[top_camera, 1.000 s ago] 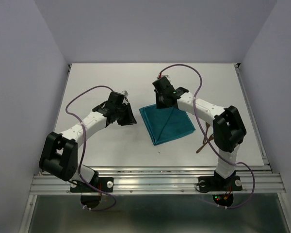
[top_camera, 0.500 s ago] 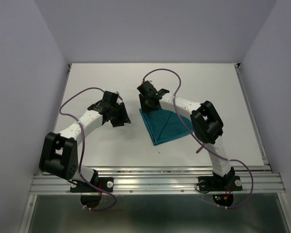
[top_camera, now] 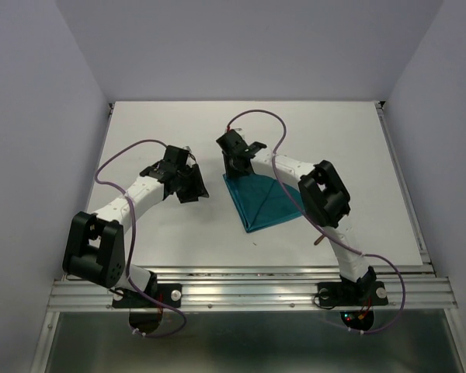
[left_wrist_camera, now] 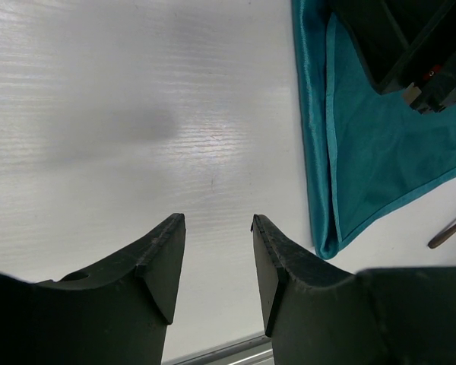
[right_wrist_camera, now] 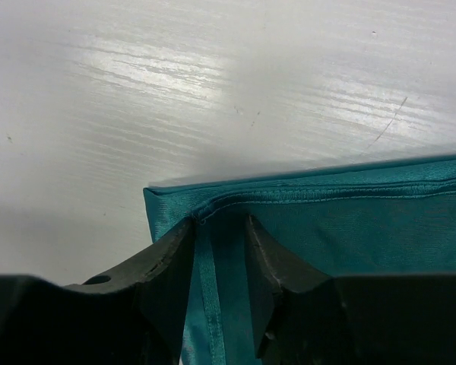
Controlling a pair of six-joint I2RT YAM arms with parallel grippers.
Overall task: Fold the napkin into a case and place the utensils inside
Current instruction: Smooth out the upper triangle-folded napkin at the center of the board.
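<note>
Right claw (right_wrist_camera: 219,222) released, fingers (right_wrist_camera: 163,262) straddling hemmed far-left corner of folded napkin (right_wrist_camera: 349,220); left claw (left_wrist_camera: 218,222) released, holding nothing, over surface (left_wrist_camera: 121,99) just left of napkin

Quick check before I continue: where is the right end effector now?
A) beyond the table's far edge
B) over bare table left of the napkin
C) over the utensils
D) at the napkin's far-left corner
D: in the right wrist view the right end effector straddles a hemmed corner of the napkin, with bare table beyond it.
</note>
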